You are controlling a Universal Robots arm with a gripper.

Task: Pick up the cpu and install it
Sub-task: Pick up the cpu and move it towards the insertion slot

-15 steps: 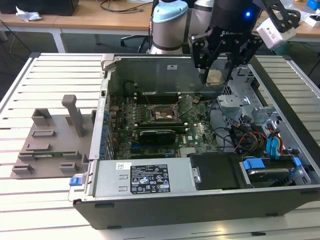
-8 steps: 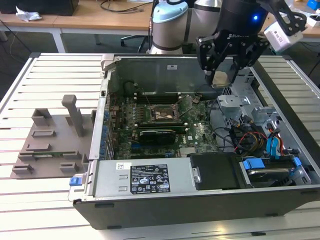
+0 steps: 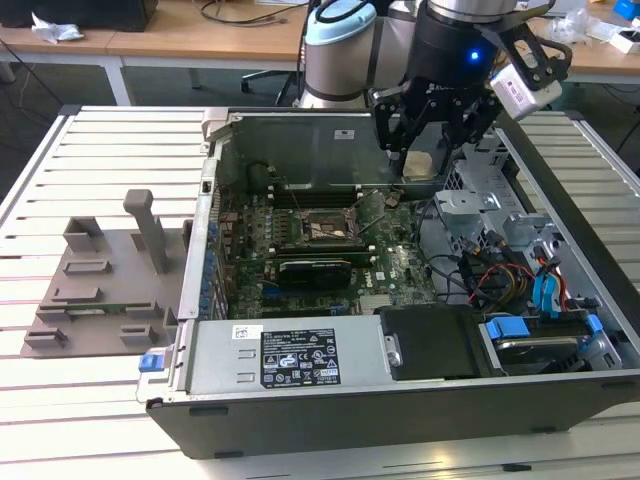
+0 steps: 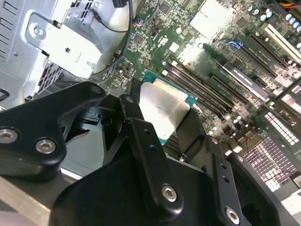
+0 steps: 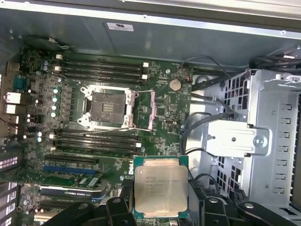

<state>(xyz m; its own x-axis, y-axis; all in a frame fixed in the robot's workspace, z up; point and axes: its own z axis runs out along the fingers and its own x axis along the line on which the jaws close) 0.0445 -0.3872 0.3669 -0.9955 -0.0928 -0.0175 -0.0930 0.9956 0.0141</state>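
My gripper hangs over the back right of the open computer case, shut on the cpu. In both wrist views the cpu is a flat square chip with a silvery metal top and green edge, clamped between two black fingers. The gripper holds it flat above the green motherboard. The black socket stands open and bare, with its metal load frame flipped aside, well apart from the chip. In the exterior view the socket lies to the left of the gripper and lower.
A long black expansion card sits in front of the socket. Memory slots flank the socket. A metal drive cage and loose cables fill the case's right side. A grey fixture rests on the slatted table.
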